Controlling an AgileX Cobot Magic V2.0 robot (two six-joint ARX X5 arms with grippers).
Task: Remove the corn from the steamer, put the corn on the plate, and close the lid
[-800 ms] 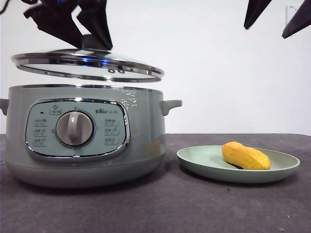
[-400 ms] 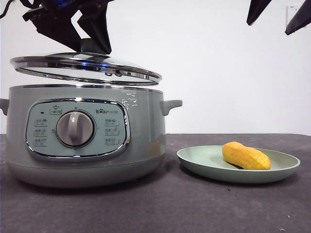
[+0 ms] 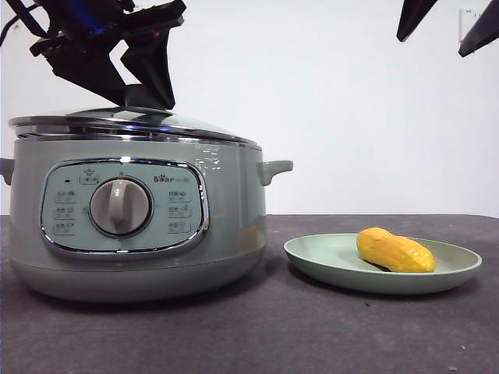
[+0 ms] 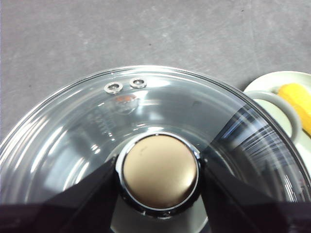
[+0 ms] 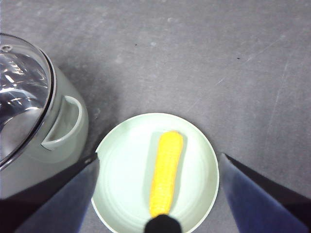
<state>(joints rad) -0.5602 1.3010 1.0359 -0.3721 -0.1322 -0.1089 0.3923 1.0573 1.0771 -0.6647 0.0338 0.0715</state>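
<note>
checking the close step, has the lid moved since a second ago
Yes. The lid has come down: it hung clear above the steamer rim before, and now sits on it, with the left tool shut on its knob.

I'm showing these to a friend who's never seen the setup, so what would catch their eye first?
Probably the big sage-green steamer on the dark table, its glass lid sitting on the rim with the left claw clamped on the lid's knob. Next, the bright yellow corn lying on the pale green plate beside the pot, with the right claw open high above it.
</note>
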